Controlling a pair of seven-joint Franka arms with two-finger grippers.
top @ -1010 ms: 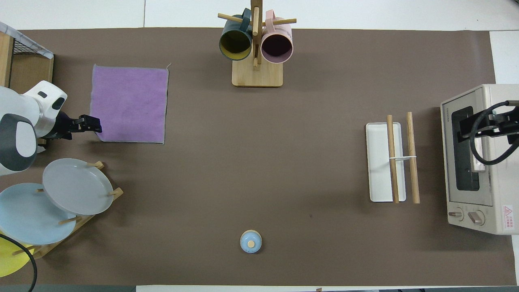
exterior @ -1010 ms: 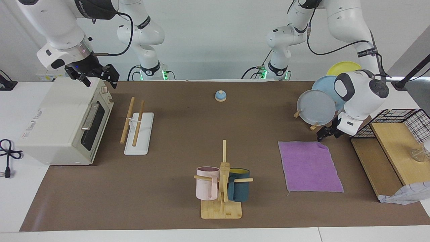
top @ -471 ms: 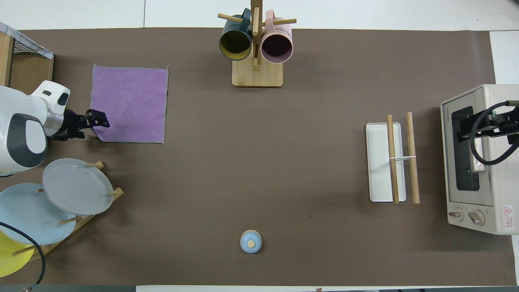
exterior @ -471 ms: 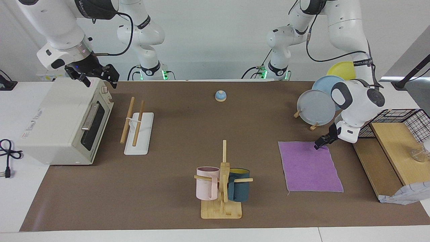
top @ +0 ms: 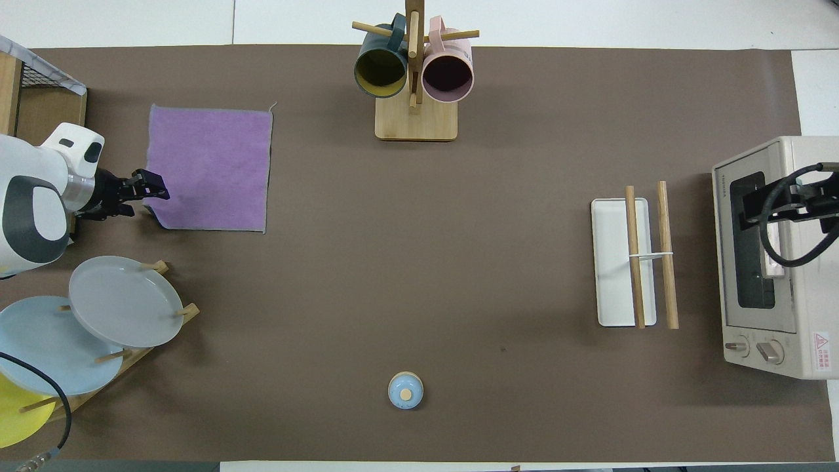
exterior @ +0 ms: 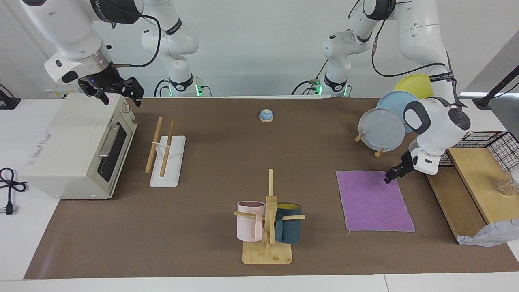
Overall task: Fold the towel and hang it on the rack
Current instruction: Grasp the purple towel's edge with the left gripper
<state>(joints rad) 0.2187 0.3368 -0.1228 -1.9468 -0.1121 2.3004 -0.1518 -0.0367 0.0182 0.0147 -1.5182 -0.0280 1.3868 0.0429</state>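
Presently catalogued, largest first.

Toaster oven (exterior: 77,150): white, at the right arm's end of the table. The right gripper (exterior: 111,91) hangs over its top with jaws wide apart and nothing in them; that arm waits.

Towel (exterior: 375,200): purple face up, flat and unfolded on the brown mat at the left arm's end, beside the wooden shelf unit (exterior: 466,190).

Plate stand (top: 98,328): grey, blue and yellow plates, nearer to the robots than the towel.

Rack (exterior: 165,156): white base with two wooden rods, beside the toaster oven and well apart from the towel. Nothing hangs on it.

Mug tree (exterior: 268,221): pink and dark teal mugs, mid-table.

Left gripper (exterior: 391,175): low at the towel's corner nearest the robots, on the shelf unit's side. How far its jaws stand apart cannot be told; no cloth is visibly lifted.

Bell (exterior: 266,115): small, blue, near the robots.

Step in hand, as a judgement: taking hold of that corner to begin the fold; hanging is not yet started. The next move calls for a pinch on the thin cloth against the mat, then carrying the corner over the towel.

Change from a second ago: the left gripper was already near the corner and has now come lower there. The towel lies unmoved, and the right gripper stays put.
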